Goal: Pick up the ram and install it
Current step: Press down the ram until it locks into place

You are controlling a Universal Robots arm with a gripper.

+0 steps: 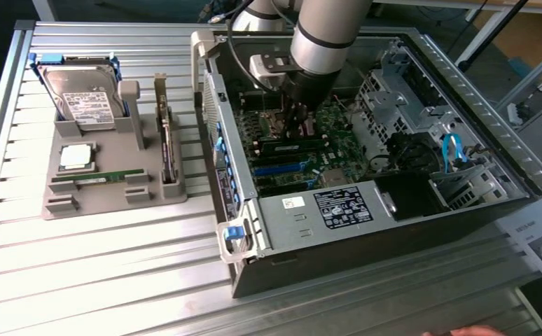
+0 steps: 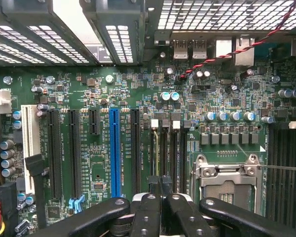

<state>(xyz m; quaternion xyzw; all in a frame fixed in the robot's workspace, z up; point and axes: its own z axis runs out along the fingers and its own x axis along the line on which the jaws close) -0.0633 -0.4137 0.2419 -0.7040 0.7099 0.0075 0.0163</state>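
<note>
- Gripper [image 1: 299,124] is lowered inside the open computer case [image 1: 458,210], over the motherboard [image 2: 89,89].
- In the wrist view the fingers [image 2: 153,190] are closed together, pressing on a thin edge in a memory slot [image 2: 164,148].
- Whether that edge is the ram cannot be confirmed.
- A green ram stick [image 1: 98,178] lies in the grey parts holder [image 1: 112,203] near the bench's far-left edge.
</note>
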